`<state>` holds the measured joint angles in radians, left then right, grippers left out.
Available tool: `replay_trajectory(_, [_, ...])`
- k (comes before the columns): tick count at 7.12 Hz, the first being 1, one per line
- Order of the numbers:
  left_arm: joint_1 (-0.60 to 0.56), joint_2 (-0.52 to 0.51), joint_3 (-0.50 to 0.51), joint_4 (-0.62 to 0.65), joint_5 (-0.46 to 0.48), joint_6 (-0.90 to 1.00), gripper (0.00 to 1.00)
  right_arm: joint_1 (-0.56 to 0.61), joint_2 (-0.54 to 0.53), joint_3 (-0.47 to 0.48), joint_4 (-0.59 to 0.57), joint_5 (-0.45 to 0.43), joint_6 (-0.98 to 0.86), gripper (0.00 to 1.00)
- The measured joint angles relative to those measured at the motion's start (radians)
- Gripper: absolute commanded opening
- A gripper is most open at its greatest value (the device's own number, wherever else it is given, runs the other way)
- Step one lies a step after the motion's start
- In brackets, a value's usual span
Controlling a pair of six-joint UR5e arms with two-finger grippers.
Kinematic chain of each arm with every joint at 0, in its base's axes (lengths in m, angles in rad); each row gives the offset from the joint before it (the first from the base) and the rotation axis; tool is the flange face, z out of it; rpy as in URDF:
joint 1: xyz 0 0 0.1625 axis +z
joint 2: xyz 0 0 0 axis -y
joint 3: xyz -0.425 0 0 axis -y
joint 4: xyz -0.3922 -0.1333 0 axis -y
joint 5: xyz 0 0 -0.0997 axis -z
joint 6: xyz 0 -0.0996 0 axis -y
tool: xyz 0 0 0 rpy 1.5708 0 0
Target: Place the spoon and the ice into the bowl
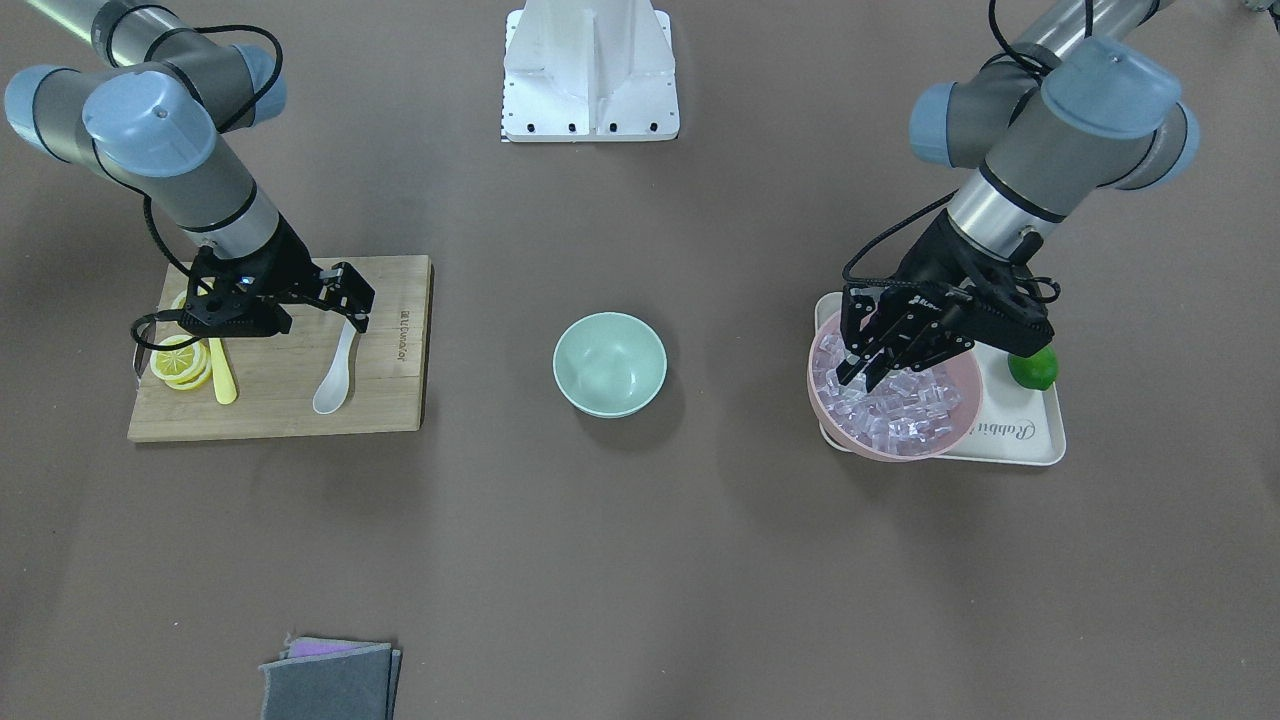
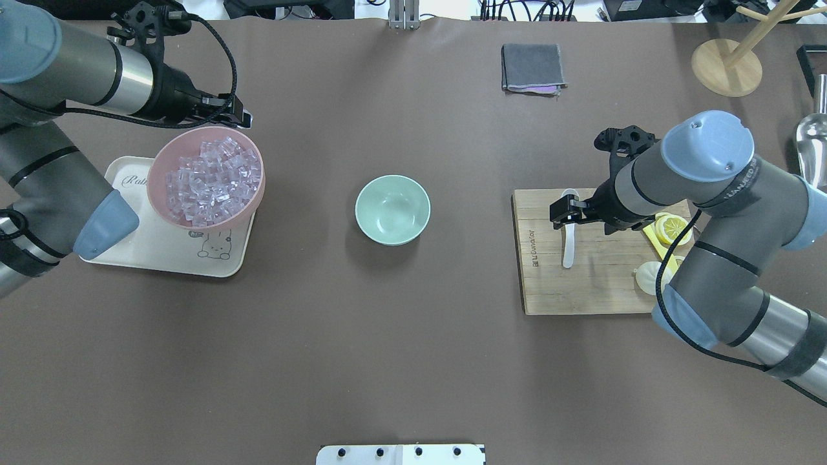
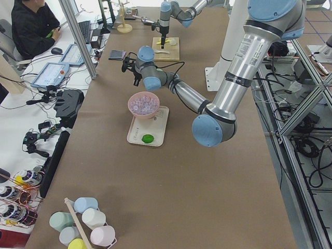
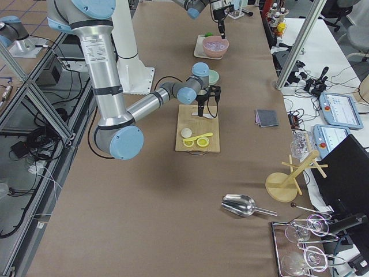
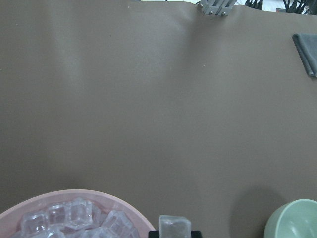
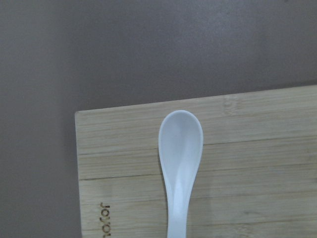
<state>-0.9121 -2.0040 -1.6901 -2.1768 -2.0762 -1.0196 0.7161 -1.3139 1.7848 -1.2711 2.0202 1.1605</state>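
Note:
The white spoon (image 1: 335,385) lies flat on the wooden cutting board (image 1: 280,400), scoop away from the robot; it fills the right wrist view (image 6: 181,148). My right gripper (image 1: 355,312) hovers open over its neck in the overhead view (image 2: 561,216). The mint-green bowl (image 2: 392,210) stands empty at the table's middle. The ice (image 2: 213,177) fills a pink bowl (image 2: 161,200). My left gripper (image 1: 862,378) is over that bowl's far rim, shut on one ice cube (image 5: 174,225).
The pink bowl sits on a cream tray (image 1: 1030,430) with a lime (image 1: 1033,367). Lemon slices (image 1: 180,362) and a yellow knife (image 1: 222,375) lie on the board. A grey cloth (image 2: 532,68) lies at the far edge.

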Motion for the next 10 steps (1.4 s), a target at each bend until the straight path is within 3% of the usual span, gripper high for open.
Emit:
replay_trajectory(1, [0.000, -0.006, -0.001, 0.001, 0.003, -0.011, 0.00, -0.017, 0.017, -0.032, 0.004, -0.015, 0.006, 0.87])
replay_trajectory(3, [0.002, -0.008, 0.001, 0.002, 0.005, -0.016, 0.00, -0.035, 0.038, -0.062, 0.005, -0.027, 0.005, 0.64])
replay_trajectory(5, [0.004, -0.009, 0.004, 0.002, 0.006, -0.016, 0.00, -0.040, 0.035, -0.066, 0.006, -0.028, 0.000, 0.64])
replay_trajectory(6, [0.005, -0.009, 0.002, 0.002, 0.006, -0.016, 0.00, -0.040, 0.031, -0.066, 0.006, -0.027, -0.001, 0.57])
replay_trajectory(7, [0.005, -0.008, 0.001, 0.001, 0.007, -0.016, 0.00, -0.041, 0.028, -0.068, 0.006, -0.028, -0.003, 0.22])
replay_trajectory(8, [0.005, -0.008, 0.000, 0.001, 0.008, -0.016, 0.00, -0.042, 0.028, -0.072, 0.006, -0.028, -0.004, 0.00])
replay_trajectory(10, [0.008, -0.008, -0.003, 0.000, 0.009, -0.016, 0.00, -0.046, 0.028, -0.073, 0.004, -0.037, -0.007, 0.00])
